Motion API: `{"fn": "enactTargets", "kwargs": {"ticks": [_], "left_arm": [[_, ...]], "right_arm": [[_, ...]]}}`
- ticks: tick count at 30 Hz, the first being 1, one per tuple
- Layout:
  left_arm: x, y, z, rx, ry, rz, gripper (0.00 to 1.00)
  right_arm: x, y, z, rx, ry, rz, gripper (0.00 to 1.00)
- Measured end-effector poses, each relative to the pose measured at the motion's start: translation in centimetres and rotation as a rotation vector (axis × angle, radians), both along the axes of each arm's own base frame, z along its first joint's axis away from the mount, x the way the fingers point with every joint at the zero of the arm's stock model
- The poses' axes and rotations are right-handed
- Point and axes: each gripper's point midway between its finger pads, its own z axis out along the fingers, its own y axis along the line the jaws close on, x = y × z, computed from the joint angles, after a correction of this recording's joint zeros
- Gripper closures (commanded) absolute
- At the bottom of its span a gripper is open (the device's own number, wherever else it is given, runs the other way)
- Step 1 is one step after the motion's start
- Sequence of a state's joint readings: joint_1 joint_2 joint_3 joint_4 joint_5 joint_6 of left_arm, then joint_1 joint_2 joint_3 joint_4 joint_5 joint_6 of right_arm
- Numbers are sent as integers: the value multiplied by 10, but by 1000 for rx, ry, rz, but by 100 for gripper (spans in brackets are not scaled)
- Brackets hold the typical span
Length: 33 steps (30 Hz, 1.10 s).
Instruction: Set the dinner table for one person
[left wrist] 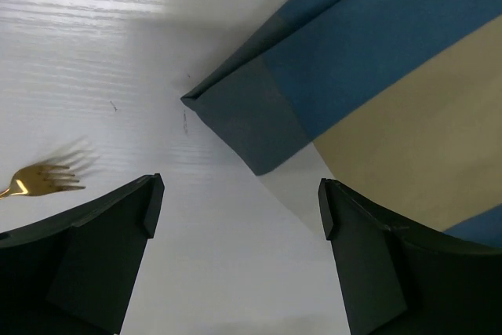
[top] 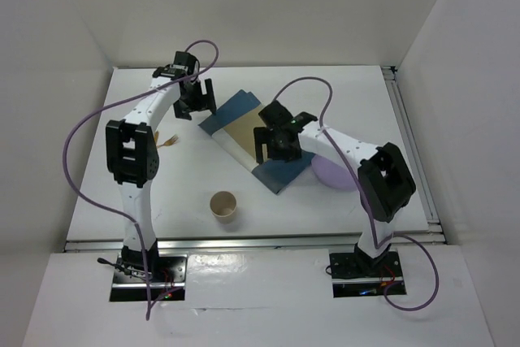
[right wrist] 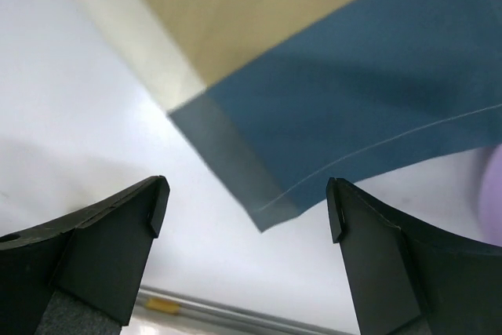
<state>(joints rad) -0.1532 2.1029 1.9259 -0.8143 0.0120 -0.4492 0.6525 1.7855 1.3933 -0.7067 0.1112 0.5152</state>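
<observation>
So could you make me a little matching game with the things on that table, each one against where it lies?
Things:
1 placemat
2 cup
3 fork
4 purple dish

Places:
A partly under the right arm
B alone, toward the near edge
C in the middle, lying askew
D close beside the left arm

Pairs: 1-C, 2-B, 3-D, 4-A.

The placemat [top: 242,129] lay askew at the middle of the table [top: 349,103], with the fork [top: 169,141] apart to its left and the plate [top: 329,175] just beside its near right edge. The cup [top: 223,205] stood upright before the placemat, near the table's front edge.
</observation>
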Motion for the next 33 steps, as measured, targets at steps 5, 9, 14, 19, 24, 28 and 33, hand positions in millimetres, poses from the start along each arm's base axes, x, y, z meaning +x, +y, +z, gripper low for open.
{"fn": "enactTargets", "kwargs": {"ticks": [5, 9, 14, 19, 24, 28, 33], "left_arm": [[10, 7, -45, -14, 113, 33, 0], [19, 11, -58, -13, 139, 49, 0], [19, 10, -72, -24, 170, 45, 0], [15, 5, -89, -48, 211, 33, 1], [14, 0, -89, -72, 217, 26, 37], [13, -7, -94, -116, 226, 3, 100], [16, -10, -91, -186, 222, -4, 100]], "right_arm": [[-39, 17, -18, -45, 38, 129, 8], [-48, 26, -26, -80, 30, 208, 16], [-43, 24, -53, -149, 56, 221, 27], [-43, 19, -79, -205, 89, 229, 45], [-36, 23, -74, -199, 66, 242, 73], [-32, 24, -71, -204, 54, 249, 99], [-13, 28, -61, -201, 19, 245, 100]]}}
